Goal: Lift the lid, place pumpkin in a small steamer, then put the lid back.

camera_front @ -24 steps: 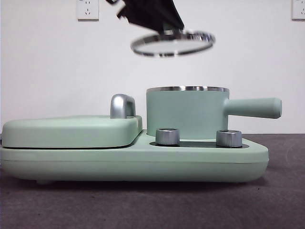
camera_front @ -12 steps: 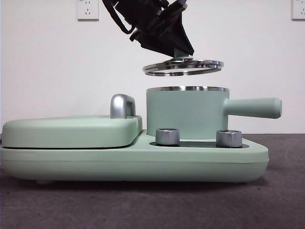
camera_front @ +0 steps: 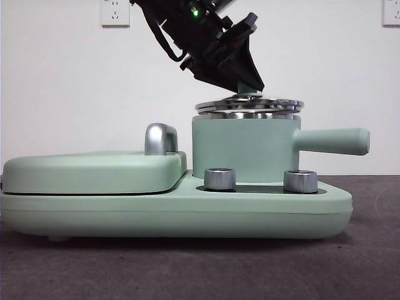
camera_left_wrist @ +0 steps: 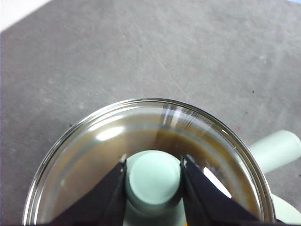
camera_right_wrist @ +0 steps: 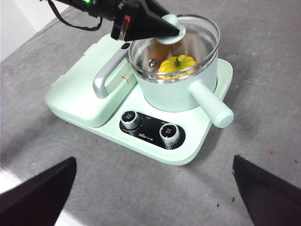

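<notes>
Lowered since a moment ago, the lid (camera_front: pixel 249 105) is now sitting just over the small steamer (camera_front: pixel 244 150) rim, slightly tilted. Left tool (camera_left_wrist: pixel 154 176) is clamping its mint knob (jaws pressing both sides). Inside the steamer, the pumpkin (camera_right_wrist: pixel 177 64) is resting. Right tool (camera_right_wrist: pixel 150 197) is hanging spread wide, well apart from the steamer, above the desk (camera_right_wrist: pixel 263 56).
</notes>
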Controlling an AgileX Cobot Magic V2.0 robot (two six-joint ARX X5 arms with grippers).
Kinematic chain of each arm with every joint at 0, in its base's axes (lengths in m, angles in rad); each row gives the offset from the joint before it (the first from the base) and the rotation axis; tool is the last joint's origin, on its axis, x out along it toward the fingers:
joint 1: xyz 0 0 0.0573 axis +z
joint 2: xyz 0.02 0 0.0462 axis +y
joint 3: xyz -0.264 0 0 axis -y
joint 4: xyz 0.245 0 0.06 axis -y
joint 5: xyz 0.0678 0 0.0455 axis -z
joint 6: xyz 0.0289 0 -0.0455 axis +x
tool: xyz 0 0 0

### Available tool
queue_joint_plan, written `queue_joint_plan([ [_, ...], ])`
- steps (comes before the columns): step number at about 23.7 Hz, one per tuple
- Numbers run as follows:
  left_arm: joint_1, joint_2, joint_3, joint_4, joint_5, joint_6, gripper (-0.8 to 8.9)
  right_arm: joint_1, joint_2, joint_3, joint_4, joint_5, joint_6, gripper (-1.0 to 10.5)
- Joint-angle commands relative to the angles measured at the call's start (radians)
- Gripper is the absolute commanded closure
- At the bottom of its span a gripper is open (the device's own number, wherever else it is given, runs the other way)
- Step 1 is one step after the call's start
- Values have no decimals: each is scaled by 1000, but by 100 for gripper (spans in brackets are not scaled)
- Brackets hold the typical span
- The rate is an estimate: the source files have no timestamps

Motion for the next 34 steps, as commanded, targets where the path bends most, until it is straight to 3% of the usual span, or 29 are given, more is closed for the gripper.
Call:
queue_joint_plan([
  [1,-9,20,34,19,6,10,798,10,2,6,10,5,10,393],
  [10,-9,22,33,-47,6,62,798,10,2,6,10,8,11,393],
  [21,-8,48,33,-53,6,66,783,10,2,6,10,8,26,393],
  [23,-8,49,34,-56,6,62,726,10,2,6,10,8,26,393],
  [26,-8,43,42,-50,6,29,426,10,2,6,10,8,26,393],
  [27,-5,36,51,-63,6,8,386,10,2,6,10,8,26,393],
  [34,21,-135,105,-227,6,-55,377,10,3,6,10,-1,25,393],
])
